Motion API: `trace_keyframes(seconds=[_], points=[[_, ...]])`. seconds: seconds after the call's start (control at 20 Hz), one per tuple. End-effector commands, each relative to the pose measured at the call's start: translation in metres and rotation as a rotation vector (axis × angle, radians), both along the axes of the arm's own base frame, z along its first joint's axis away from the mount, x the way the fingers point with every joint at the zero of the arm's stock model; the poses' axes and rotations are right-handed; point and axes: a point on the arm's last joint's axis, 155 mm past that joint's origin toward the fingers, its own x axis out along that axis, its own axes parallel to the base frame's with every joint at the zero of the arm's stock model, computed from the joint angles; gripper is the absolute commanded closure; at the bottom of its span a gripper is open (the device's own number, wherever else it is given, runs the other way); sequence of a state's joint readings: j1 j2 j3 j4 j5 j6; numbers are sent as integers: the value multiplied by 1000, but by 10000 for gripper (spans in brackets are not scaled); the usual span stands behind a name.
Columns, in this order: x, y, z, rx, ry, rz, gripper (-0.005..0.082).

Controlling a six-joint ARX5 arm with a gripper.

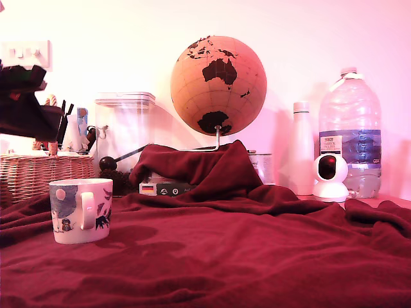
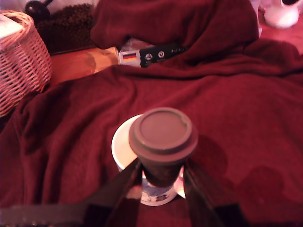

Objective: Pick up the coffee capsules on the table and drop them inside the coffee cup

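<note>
In the wrist view my gripper [image 2: 161, 178] is shut on the coffee capsule [image 2: 163, 135], a dark tapered cup whose flat rim faces the camera. The capsule hangs above the coffee cup [image 2: 121, 142], and only part of the cup's white rim and its printed wall [image 2: 156, 195] show beneath it. In the exterior view the coffee cup [image 1: 80, 210] stands upright on the maroon cloth of the table [image 1: 257, 256], toward that view's left. A dark part of my arm [image 1: 22, 106] reaches in at the left edge above it. The capsule does not show in the exterior view.
A wicker basket [image 1: 38, 174] stands behind the cup, with a clear canister [image 1: 125, 131] beside it. Further back are a globe [image 1: 218, 85], a white bottle [image 1: 300, 147], a large water bottle [image 1: 350, 128] and a small white camera [image 1: 331, 176]. A flag-stickered box [image 2: 147, 55] lies under bunched cloth.
</note>
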State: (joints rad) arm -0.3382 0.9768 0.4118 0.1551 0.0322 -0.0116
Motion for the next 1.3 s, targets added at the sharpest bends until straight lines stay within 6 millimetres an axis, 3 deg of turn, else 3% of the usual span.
trace_keyframes(seconds=[0.0,0.5,0.85,1.25], points=[[-2,1,-6,15,8,-4,642],[-4,-6,-4,-18,19,-32,642],[2,-11,13,-14,50,-48,642],[22,-22,-8,44,225,-67,641]])
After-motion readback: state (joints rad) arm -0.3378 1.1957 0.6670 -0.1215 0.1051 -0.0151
